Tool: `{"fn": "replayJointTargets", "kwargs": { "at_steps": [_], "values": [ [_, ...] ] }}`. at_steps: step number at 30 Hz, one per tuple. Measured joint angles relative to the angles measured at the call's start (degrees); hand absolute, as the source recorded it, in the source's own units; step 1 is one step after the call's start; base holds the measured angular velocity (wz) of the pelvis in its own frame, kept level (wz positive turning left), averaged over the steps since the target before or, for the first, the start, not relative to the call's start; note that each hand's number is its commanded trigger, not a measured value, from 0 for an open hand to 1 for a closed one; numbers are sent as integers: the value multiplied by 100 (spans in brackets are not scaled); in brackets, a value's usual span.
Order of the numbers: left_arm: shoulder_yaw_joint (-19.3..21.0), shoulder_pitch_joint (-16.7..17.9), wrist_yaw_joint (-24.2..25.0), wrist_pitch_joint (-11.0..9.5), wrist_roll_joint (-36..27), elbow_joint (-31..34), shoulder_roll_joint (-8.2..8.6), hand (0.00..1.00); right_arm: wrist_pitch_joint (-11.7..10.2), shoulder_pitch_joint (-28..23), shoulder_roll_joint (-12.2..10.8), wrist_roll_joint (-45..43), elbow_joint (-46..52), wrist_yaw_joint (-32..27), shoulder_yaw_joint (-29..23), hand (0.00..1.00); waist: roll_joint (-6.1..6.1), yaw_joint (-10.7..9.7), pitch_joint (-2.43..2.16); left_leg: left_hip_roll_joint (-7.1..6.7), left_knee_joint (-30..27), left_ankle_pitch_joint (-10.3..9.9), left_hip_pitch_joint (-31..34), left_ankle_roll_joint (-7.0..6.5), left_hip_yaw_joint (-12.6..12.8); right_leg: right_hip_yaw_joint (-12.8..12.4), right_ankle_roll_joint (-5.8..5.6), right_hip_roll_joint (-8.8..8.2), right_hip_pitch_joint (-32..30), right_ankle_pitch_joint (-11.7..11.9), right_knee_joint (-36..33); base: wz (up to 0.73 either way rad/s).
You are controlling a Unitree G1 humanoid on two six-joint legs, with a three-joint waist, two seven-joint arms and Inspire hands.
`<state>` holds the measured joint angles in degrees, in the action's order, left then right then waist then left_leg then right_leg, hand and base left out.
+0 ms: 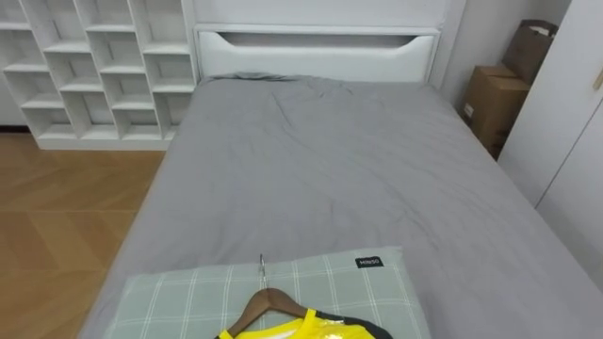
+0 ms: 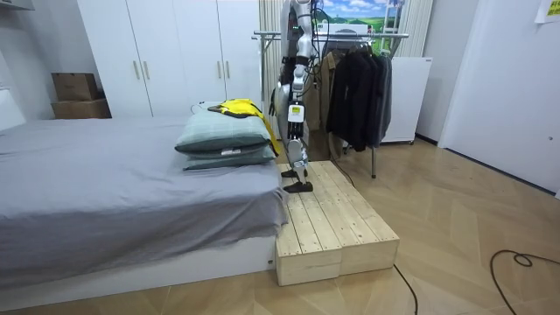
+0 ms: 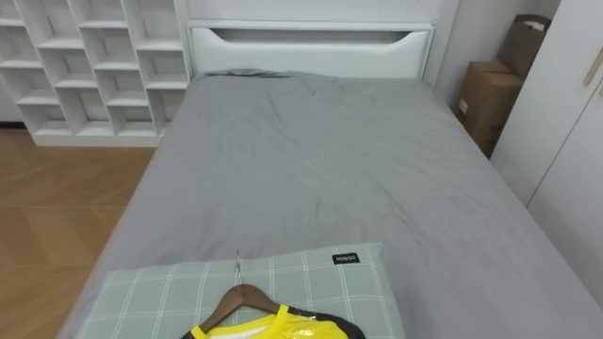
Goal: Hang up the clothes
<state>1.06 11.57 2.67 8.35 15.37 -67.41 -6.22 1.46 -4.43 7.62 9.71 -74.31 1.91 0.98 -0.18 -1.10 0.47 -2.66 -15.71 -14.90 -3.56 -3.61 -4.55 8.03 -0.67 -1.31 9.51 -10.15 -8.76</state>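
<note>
The robot should grip the hanger (image 1: 268, 302) at its neck, lifting the yellow shirt (image 1: 300, 330) level off the near pillow (image 1: 179, 294). The finger state of what seems its left hand (image 2: 296, 118) cannot be told.

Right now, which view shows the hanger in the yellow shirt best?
The left eye view: the hanger shows hook and wooden shoulders on the pillow. The right eye view matches it. In the room view the yellow shirt shows, the hanger too small.
</note>
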Motion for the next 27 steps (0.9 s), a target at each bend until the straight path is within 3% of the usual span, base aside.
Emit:
{"fn": "replayJointTargets", "kwargs": {
  "at_steps": [10, 21, 27],
  "values": [
    [233, 89, -468, -28, 23, 9, 40, 0, 60, 1, -2, 137, -1, -63, 24, 0, 4, 15, 5, 3, 34, -1, -70, 0, 69, 30, -1, -9, 55, -1, 14, -1],
    [621, 146, -1910, -243, 14, 168, 41, 0, 59, -4, -6, 191, 1, -376, 81, 0, 40, 15, 33, -6, 33, 0, -46, 0, 52, 119, -1, -27, 49, -1, 17, 1],
    [916, 154, -2785, -383, 3, 553, 36, 0, 61, -8, -5, 176, 2, -454, 118, 0, 60, 5, -4, -25, 25, 14, -5, 6, -66, 288, -7, -40, 61, -4, 23, 11]
  ]
}}
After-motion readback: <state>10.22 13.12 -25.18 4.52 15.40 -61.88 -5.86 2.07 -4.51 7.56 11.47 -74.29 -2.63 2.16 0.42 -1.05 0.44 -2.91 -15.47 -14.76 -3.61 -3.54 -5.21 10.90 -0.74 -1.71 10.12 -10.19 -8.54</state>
